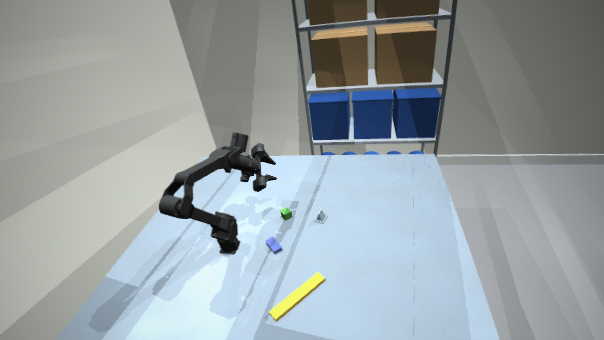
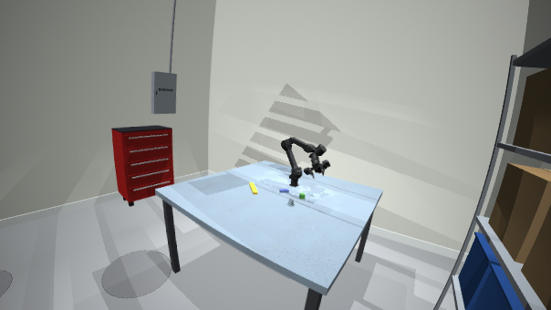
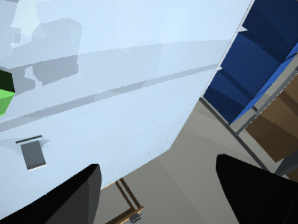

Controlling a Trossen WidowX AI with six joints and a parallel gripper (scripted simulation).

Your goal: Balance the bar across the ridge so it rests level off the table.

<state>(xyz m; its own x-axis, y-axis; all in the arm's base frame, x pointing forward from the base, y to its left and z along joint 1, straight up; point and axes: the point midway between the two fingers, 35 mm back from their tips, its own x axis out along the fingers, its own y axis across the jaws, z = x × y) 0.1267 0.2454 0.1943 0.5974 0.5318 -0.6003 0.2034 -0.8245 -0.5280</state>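
The wrist view's left edge cuts off the green block (image 1: 286, 214) (image 2: 302, 196) (image 3: 5, 93)

Top view: high, looking down across the tabletop (image 1: 380, 240) (image 2: 255, 214) (image 3: 125, 115) to the shelf (image 1: 446, 80) (image 2: 501, 118) (image 3: 217, 117). Exterior: farther off, facing my arm (image 1: 205, 167) (image 2: 292, 157). Wrist: close, past my fingers. All share tabletop, shelf.
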